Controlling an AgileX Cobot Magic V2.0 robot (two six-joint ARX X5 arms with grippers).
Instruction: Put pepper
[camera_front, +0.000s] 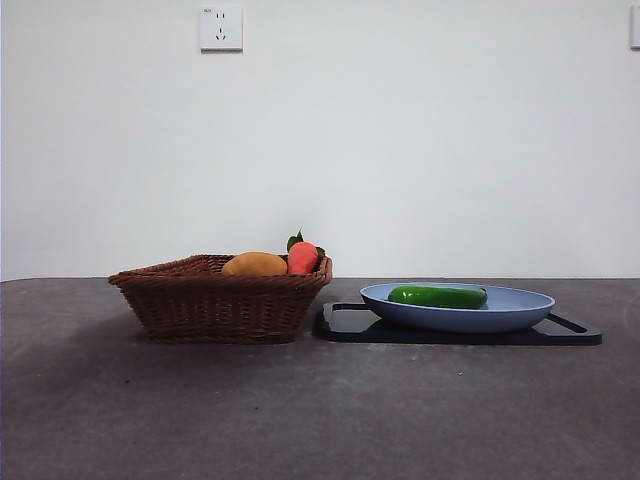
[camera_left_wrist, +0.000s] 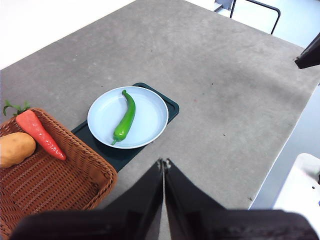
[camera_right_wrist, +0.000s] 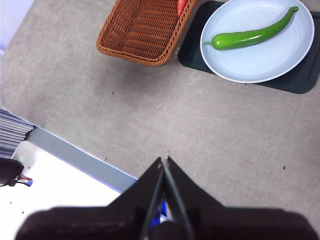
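The green pepper (camera_front: 437, 296) lies in the blue plate (camera_front: 520, 312), which rests on a black tray (camera_front: 345, 325) right of the basket. It also shows in the left wrist view (camera_left_wrist: 125, 119) and in the right wrist view (camera_right_wrist: 250, 36), long and curved, alone on the plate (camera_left_wrist: 150, 107) (camera_right_wrist: 260, 62). My left gripper (camera_left_wrist: 164, 162) is shut and empty, high above the table near the plate. My right gripper (camera_right_wrist: 164, 160) is shut and empty, high above the bare table, well away from the plate. Neither arm shows in the front view.
A brown wicker basket (camera_front: 215, 300) stands left of the tray, holding a yellow-orange oval fruit (camera_front: 254, 264) and a red-orange piece with green leaves (camera_front: 302, 256). Both show in the left wrist view too (camera_left_wrist: 15, 148) (camera_left_wrist: 40, 132). The table edge (camera_right_wrist: 75, 155) lies near my right gripper.
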